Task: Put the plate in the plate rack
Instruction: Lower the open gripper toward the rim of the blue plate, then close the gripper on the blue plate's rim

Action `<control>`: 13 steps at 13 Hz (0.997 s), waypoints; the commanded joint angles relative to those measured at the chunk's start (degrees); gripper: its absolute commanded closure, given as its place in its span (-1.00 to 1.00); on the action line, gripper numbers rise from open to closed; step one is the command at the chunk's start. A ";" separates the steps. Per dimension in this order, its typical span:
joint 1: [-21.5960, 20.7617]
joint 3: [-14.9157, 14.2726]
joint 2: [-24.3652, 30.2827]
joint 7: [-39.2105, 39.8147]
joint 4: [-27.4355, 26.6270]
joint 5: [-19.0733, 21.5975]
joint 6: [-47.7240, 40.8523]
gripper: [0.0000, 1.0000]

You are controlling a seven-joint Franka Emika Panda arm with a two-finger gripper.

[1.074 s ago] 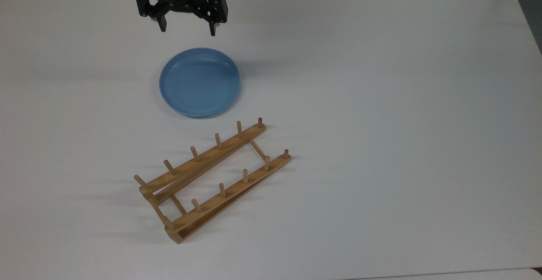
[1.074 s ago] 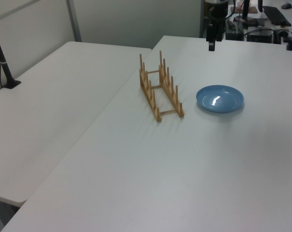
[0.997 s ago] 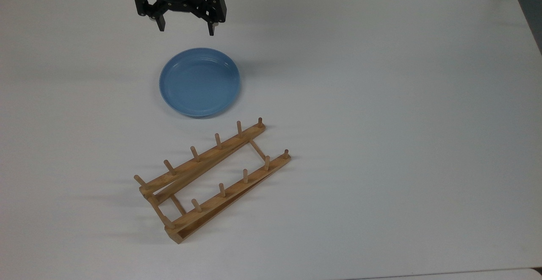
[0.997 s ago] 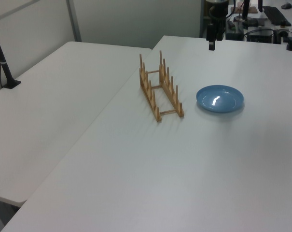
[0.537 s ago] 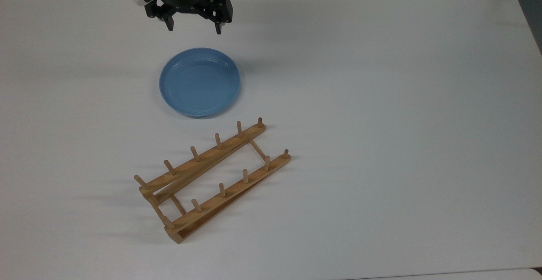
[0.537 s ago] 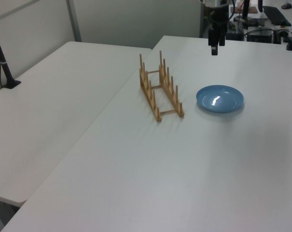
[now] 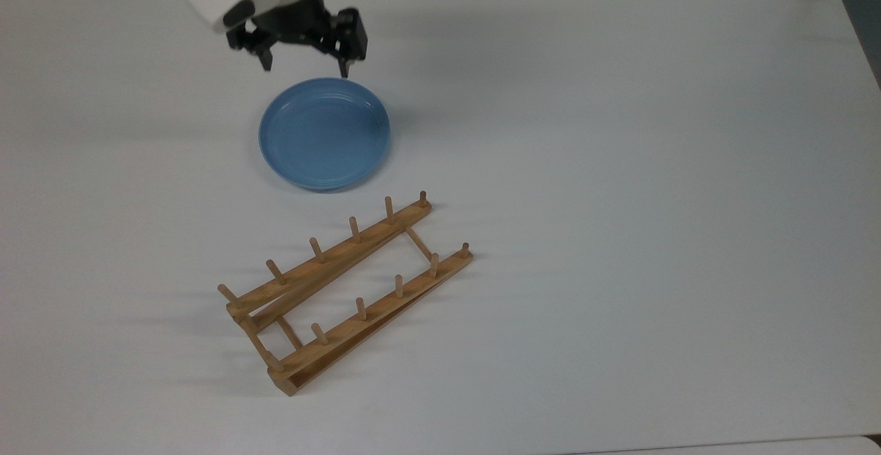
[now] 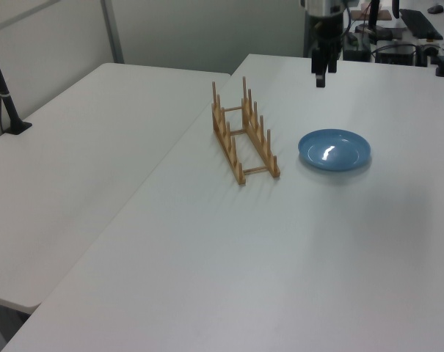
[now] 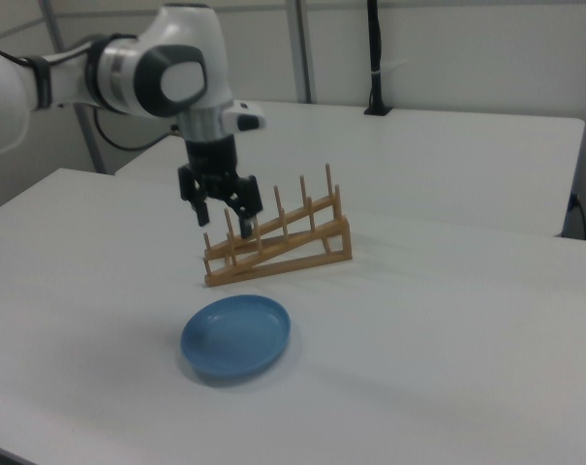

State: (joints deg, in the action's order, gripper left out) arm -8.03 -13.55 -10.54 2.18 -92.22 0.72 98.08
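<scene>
Plate: flat on the bench, ungrasped. Claw: spread wide, empty, above the plate's far rim. Rack: beside the plate, holding nothing. Grasp, lift, slotting all remain.

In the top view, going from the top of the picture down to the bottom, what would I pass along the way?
Gripper, open, hanging above the table → blue plate lying flat on the white table → wooden plate rack, standing with nothing in it.
</scene>
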 commanded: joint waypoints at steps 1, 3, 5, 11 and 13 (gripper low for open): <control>2.93 0.01 -5.26 7.47 0.11 -0.28 4.57 -1.00; 4.94 0.01 -6.94 13.61 0.19 0.15 5.46 -1.00; 6.44 0.01 -9.83 19.86 0.28 0.24 7.21 -0.91; 7.68 0.01 -15.73 30.76 -0.16 -0.02 11.26 -0.71; 7.33 0.36 -16.87 32.27 -0.94 -0.46 11.35 -0.63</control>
State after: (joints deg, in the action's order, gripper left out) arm -0.21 -13.50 -26.43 31.32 -92.32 0.74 108.48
